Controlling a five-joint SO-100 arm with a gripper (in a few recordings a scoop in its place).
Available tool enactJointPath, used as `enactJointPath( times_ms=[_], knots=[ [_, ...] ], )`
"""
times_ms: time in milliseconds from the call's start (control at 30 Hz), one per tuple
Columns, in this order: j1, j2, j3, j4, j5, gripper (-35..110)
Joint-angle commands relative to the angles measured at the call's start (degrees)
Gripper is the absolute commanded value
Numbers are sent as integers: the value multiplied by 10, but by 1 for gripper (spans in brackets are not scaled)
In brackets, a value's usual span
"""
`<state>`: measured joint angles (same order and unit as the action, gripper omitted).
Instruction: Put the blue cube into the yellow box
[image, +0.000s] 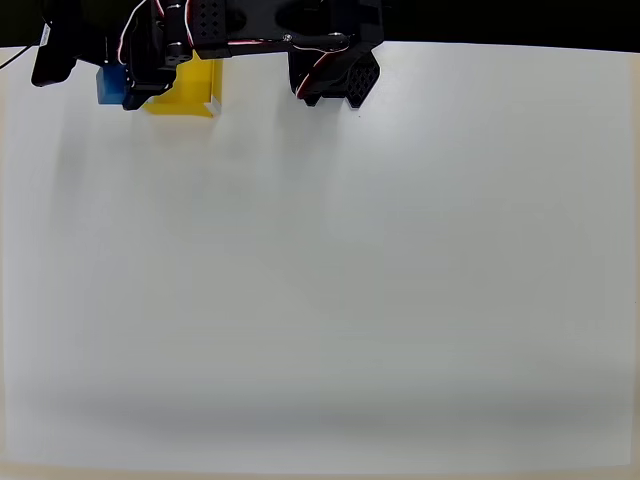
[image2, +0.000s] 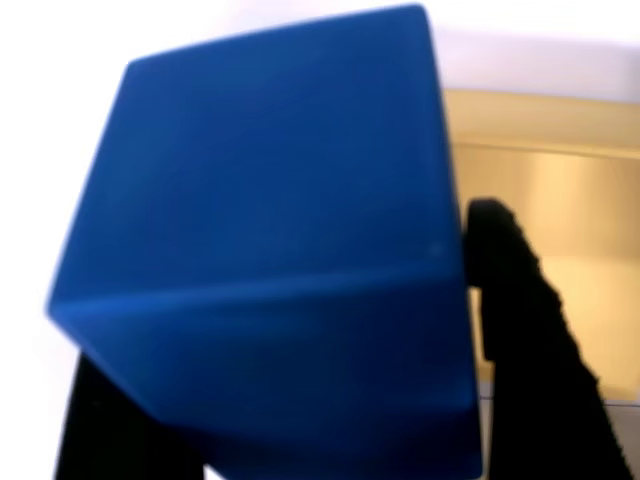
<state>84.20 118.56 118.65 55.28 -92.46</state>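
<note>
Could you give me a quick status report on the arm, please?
Gripper shut on the cube. Cube beside the box in the overhead view, to its left, not in it. Nothing seen in the way.

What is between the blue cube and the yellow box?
In the wrist view, a black finger of the gripper stands between the blue cube and the yellow box. The gripper holds the cube.

Lighting: bright, even; overhead view's white matte table (image: 330, 270) shows soft grey shadow bands. Wrist view: overexposed background, close bright-blue matte cube (image2: 270, 240) soft-focused.
</note>
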Motion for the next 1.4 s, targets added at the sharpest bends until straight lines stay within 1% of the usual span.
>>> enactJointPath(
  times_ms=[0, 267, 467, 700, 933, 1167, 1367],
  knots=[
    [35, 75, 24, -33, -11, 3],
    [68, 108, 86, -55, -7, 3],
    [71, 154, 153, -48, 3, 3],
    [76, 181, 213, -63, 18, 2],
    [76, 149, 236, -85, 13, 2],
    [77, 113, 261, -148, 11, 2],
    [82, 100, 279, -168, 7, 5]
  ],
)
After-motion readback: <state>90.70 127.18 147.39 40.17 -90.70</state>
